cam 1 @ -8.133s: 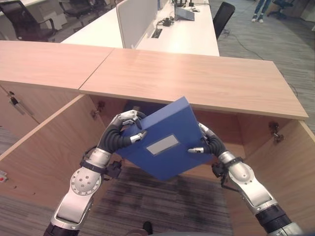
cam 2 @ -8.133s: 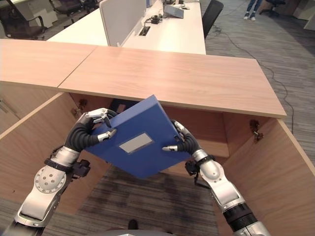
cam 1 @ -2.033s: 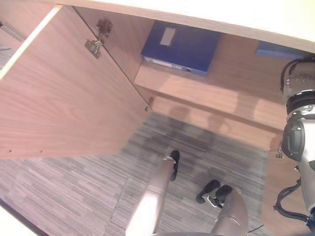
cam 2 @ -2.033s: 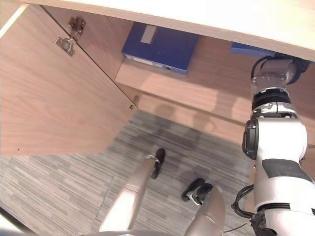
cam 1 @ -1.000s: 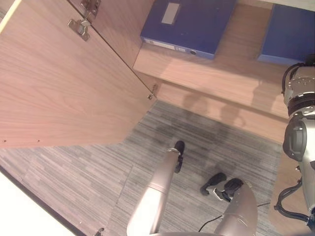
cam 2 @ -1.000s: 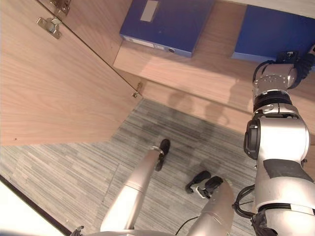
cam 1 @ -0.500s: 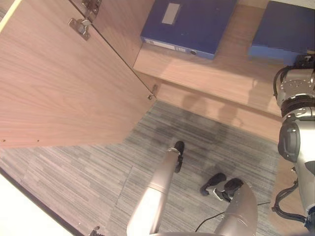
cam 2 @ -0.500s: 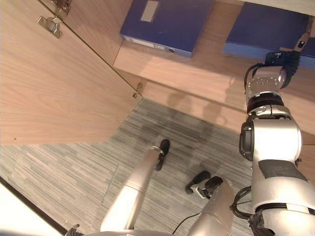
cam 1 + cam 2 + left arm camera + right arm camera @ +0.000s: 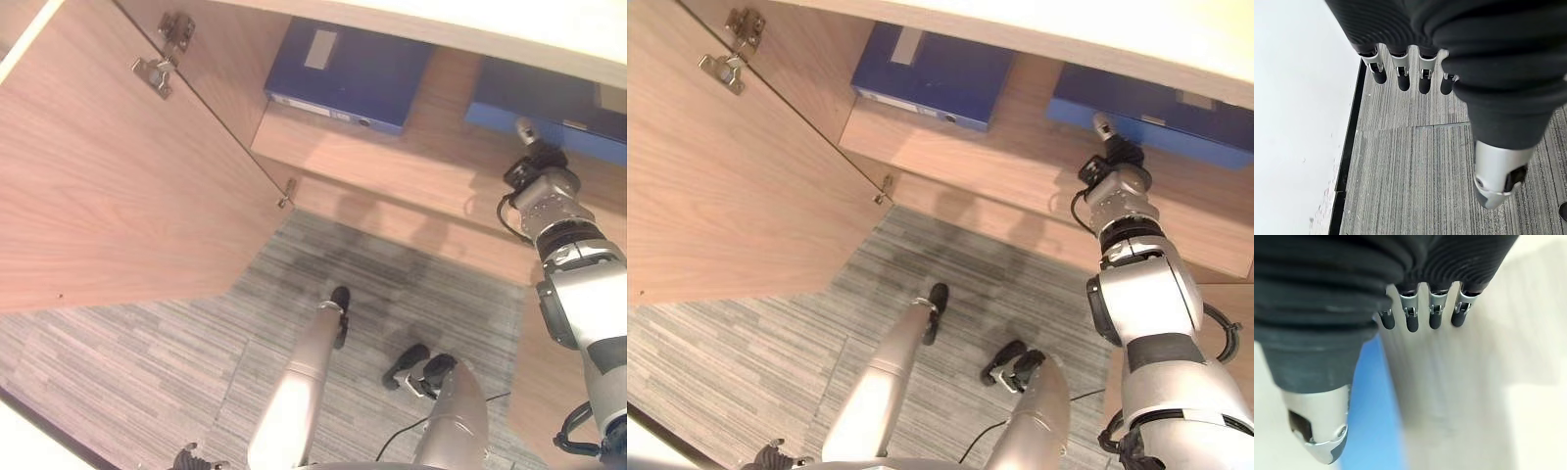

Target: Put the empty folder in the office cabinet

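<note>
Flat, blue folder (image 9: 1156,116) on cabinet shelf (image 9: 1019,162), spine outward

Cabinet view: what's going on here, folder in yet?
Two blue folders lie flat on the open cabinet's shelf: the left folder and the right folder. The right hand is at the right folder's front edge, fingers straight, holding nothing. The left hand hangs open over the grey carpet. The left door stands wide open, so the placing looks done.
</note>
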You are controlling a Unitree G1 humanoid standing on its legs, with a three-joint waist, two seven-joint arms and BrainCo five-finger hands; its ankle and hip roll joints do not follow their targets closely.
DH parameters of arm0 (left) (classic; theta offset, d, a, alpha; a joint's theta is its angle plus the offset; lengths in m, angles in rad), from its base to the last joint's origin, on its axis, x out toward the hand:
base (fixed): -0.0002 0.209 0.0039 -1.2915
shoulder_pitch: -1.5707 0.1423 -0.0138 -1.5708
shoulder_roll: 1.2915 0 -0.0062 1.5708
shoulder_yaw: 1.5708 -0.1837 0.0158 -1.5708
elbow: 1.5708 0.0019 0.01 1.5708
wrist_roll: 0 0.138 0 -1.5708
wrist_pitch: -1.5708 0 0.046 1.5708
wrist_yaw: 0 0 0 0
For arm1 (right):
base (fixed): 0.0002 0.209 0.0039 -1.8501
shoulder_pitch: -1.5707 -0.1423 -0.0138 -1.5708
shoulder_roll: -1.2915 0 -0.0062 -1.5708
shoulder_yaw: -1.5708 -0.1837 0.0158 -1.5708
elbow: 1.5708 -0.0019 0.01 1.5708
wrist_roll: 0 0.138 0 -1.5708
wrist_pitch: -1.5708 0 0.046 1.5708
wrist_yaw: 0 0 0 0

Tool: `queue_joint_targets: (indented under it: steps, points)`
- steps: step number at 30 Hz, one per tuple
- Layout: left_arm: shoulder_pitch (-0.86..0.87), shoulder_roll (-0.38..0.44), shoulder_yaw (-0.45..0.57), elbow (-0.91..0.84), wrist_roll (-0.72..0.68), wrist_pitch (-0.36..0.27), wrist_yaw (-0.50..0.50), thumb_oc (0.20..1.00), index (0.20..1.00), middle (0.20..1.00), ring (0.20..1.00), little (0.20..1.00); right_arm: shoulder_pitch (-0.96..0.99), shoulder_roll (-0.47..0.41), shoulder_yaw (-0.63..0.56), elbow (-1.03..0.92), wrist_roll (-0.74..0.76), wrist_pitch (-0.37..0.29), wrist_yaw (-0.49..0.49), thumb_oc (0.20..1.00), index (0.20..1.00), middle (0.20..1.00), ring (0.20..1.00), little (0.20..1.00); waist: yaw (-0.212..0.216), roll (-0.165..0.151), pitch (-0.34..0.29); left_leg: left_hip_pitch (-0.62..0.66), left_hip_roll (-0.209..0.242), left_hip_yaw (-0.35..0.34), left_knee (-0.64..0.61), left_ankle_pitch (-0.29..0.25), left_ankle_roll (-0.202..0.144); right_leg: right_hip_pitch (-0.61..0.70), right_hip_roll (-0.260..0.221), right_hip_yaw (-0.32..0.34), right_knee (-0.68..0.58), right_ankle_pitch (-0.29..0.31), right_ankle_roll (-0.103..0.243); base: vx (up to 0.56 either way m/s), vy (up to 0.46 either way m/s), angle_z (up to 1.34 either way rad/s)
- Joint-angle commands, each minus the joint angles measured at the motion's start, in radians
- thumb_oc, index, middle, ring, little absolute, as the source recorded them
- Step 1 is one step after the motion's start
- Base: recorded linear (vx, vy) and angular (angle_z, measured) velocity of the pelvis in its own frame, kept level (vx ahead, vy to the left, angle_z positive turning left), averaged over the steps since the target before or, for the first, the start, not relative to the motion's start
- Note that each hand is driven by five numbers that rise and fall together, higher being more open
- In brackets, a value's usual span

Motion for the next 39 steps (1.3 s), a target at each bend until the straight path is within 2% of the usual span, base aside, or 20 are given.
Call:
queue_joint_targets:
  steps: [1, 4, 10, 12, 13, 14, 15, 19, 23, 27, 32, 36, 38, 39]
  points:
    - [-0.005, 0.069, 0.015, 0.086, 0.059, 0.014, -0.039, 1.000, 1.000, 1.000, 1.000, 1.000, -0.019, -0.072, 0.111, 0.023, -0.306, 0.074, 0.131, 1.000, 1.000, 1.000, 1.000, 1.000, 0.035, -0.005, 0.018, 0.127, 0.036, 0.051, -0.067, -0.096, 0.035, 0.085, 0.047, 0.039, -0.208, 0.142, 0.001, -0.02, -0.011, -0.05]
    - [-0.005, 0.085, 0.015, 0.074, 0.084, 0.013, -0.072, 1.000, 1.000, 1.000, 1.000, 1.000, -0.007, -0.094, 0.226, 0.017, -0.508, 0.088, 0.208, 1.000, 1.000, 1.000, 1.000, 1.000, 0.030, -0.012, 0.017, 0.152, 0.041, 0.049, -0.121, -0.071, 0.026, 0.108, 0.051, 0.022, -0.253, 0.167, 0.015, -0.01, -0.012, -0.05]
    - [-0.005, 0.118, 0.031, 0.045, 0.117, 0.009, -0.121, 1.000, 1.000, 1.000, 1.000, 1.000, 0.052, -0.124, 0.402, -0.077, -0.737, 0.096, 0.353, 1.000, 1.000, 1.000, 1.000, 1.000, 0.024, -0.014, 0.025, 0.223, 0.047, 0.048, -0.248, -0.015, 0.010, 0.159, 0.064, -0.001, -0.345, 0.218, 0.047, 0.00, 0.000, 0.00]
    - [-0.018, 0.128, 0.034, 0.032, 0.117, -0.001, -0.139, 1.000, 1.000, 1.000, 1.000, 1.000, 0.081, -0.132, 0.460, -0.113, -0.815, 0.091, 0.403, 1.000, 1.000, 1.000, 1.000, 1.000, 0.022, -0.014, 0.028, 0.270, 0.048, 0.049, -0.333, 0.024, -0.004, 0.199, 0.073, -0.017, -0.419, 0.253, 0.067, 0.00, -0.037, -0.02]
    - [-0.022, 0.129, 0.033, 0.028, 0.115, -0.001, -0.143, 1.000, 1.000, 1.000, 1.000, 1.000, 0.088, -0.133, 0.463, -0.108, -0.827, 0.092, 0.412, 1.000, 1.000, 1.000, 1.000, 1.000, 0.024, -0.012, 0.029, 0.289, 0.049, 0.045, -0.367, 0.039, -0.006, 0.217, 0.077, -0.025, -0.448, 0.262, 0.072, 0.00, -0.080, -0.03]
    - [-0.031, 0.132, 0.031, 0.019, 0.113, -0.006, -0.151, 1.000, 1.000, 1.000, 1.000, 1.000, 0.114, -0.127, 0.458, -0.096, -0.845, 0.094, 0.425, 1.000, 1.000, 1.000, 1.000, 1.000, 0.030, -0.010, 0.029, 0.332, 0.051, 0.037, -0.450, 0.081, -0.018, 0.258, 0.087, -0.043, -0.517, 0.288, 0.085, 0.00, -0.067, -0.05]
    - [-0.031, 0.133, 0.031, 0.019, 0.113, -0.006, -0.151, 1.000, 1.000, 1.000, 1.000, 1.000, 0.115, -0.127, 0.457, -0.096, -0.845, 0.094, 0.424, 1.000, 1.000, 1.000, 1.000, 1.000, 0.031, -0.009, 0.031, 0.339, 0.051, 0.036, -0.456, 0.085, -0.018, 0.264, 0.089, -0.045, -0.523, 0.291, 0.085, 0.01, -0.080, -0.03]
    - [-0.034, 0.135, 0.035, 0.011, 0.114, -0.011, -0.158, 1.000, 1.000, 1.000, 1.000, 1.000, 0.165, -0.101, 0.422, -0.054, -0.888, 0.109, 0.443, 1.000, 1.000, 1.000, 1.000, 1.000, 0.041, -0.008, 0.021, 0.441, 0.061, 0.026, -0.612, 0.165, -0.036, 0.356, 0.126, -0.076, -0.651, 0.330, 0.105, 0.02, -0.077, 0.00]
    - [-0.029, 0.128, 0.046, 0.023, 0.120, -0.004, -0.172, 1.000, 1.000, 1.000, 1.000, 1.000, 0.208, -0.064, 0.383, -0.020, -0.927, 0.119, 0.442, 1.000, 1.000, 1.000, 1.000, 1.000, 0.050, -0.008, 0.002, 0.549, 0.071, 0.022, -0.757, 0.230, -0.049, 0.446, 0.169, -0.095, -0.764, 0.359, 0.120, 0.05, -0.058, -0.03]
    - [-0.023, 0.124, 0.051, 0.031, 0.128, 0.002, -0.183, 1.000, 1.000, 1.000, 1.000, 1.000, 0.239, -0.048, 0.350, -0.004, -0.940, 0.123, 0.443, 1.000, 1.000, 1.000, 1.000, 1.000, 0.052, -0.006, -0.017, 0.623, 0.080, 0.021, -0.850, 0.270, -0.061, 0.500, 0.197, -0.100, -0.818, 0.371, 0.126, 0.03, -0.026, -0.08]
    - [-0.019, 0.120, 0.059, 0.043, 0.137, 0.009, -0.199, 1.000, 1.000, 1.000, 1.000, 1.000, 0.284, -0.009, 0.310, 0.006, -0.954, 0.124, 0.437, 1.000, 1.000, 1.000, 1.000, 1.000, 0.049, -0.005, -0.038, 0.695, 0.099, 0.033, -0.877, 0.276, -0.075, 0.582, 0.239, -0.096, -0.880, 0.376, 0.120, 0.01, -0.045, -0.06]
    - [-0.035, 0.093, 0.059, 0.059, 0.153, 0.025, -0.210, 1.000, 1.000, 1.000, 1.000, 1.000, 0.339, 0.087, 0.305, 0.008, -1.004, 0.120, 0.416, 1.000, 1.000, 1.000, 1.000, 1.000, 0.044, -0.023, -0.051, 0.755, 0.129, 0.055, -0.869, 0.267, -0.082, 0.664, 0.291, -0.082, -0.961, 0.385, 0.111, 0.01, -0.085, -0.13]
    - [-0.033, 0.088, 0.061, 0.060, 0.158, 0.027, -0.211, 1.000, 1.000, 1.000, 1.000, 1.000, 0.362, 0.111, 0.300, 0.007, -1.017, 0.121, 0.415, 1.000, 1.000, 1.000, 1.000, 1.000, 0.045, -0.028, -0.054, 0.770, 0.136, 0.058, -0.866, 0.264, -0.085, 0.690, 0.301, -0.085, -0.984, 0.387, 0.110, 0.01, -0.104, -0.19]
    - [-0.029, 0.067, 0.060, 0.059, 0.173, 0.030, -0.216, 1.000, 1.000, 1.000, 1.000, 1.000, 0.412, 0.160, 0.286, -0.004, -1.025, 0.116, 0.412, 1.000, 1.000, 1.000, 1.000, 1.000, 0.044, -0.039, -0.066, 0.786, 0.148, 0.062, -0.843, 0.251, -0.090, 0.733, 0.319, -0.092, -1.027, 0.391, 0.107, 0.03, -0.167, -0.16]
